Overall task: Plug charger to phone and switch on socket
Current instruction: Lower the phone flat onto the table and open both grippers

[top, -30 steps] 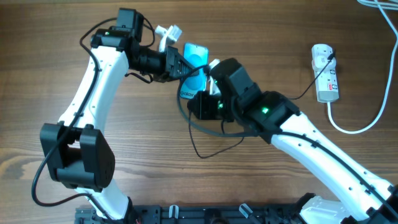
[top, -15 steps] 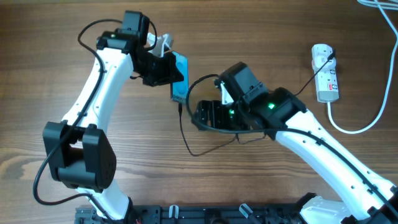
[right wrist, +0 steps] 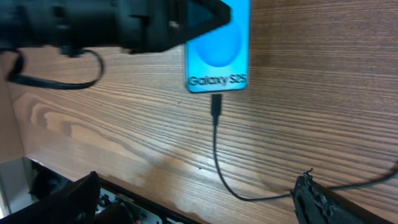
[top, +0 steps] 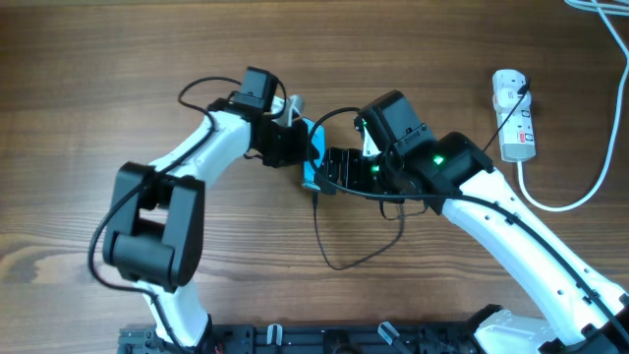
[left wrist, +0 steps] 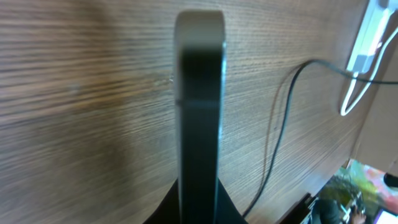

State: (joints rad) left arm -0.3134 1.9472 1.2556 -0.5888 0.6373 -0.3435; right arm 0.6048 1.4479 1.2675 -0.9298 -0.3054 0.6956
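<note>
The phone (top: 314,160), cyan screen marked "Galaxy S25" (right wrist: 217,50), is held on edge just above the table. My left gripper (top: 295,147) is shut on it, and in the left wrist view the phone (left wrist: 199,93) runs dark and edge-on out of the jaws (left wrist: 199,202). The charger's connector (right wrist: 216,106) sits at the phone's bottom end, seemingly in the port. Its thin black cable (top: 339,264) loops over the table towards the socket (top: 515,115) at the right. My right gripper (top: 339,173) stands open just right of the phone, with nothing between its fingers (right wrist: 317,199).
The socket's thick white lead (top: 580,197) curves off to the right edge. The charger cable (left wrist: 283,124) trails across the wood beside the phone. Both arms crowd the table's middle. The table's front rail (top: 295,339) lies near the bottom.
My right gripper has opened, let go of the charger connector and drawn back. The left gripper has lowered the phone towards the table, with the cable trailing from it.
</note>
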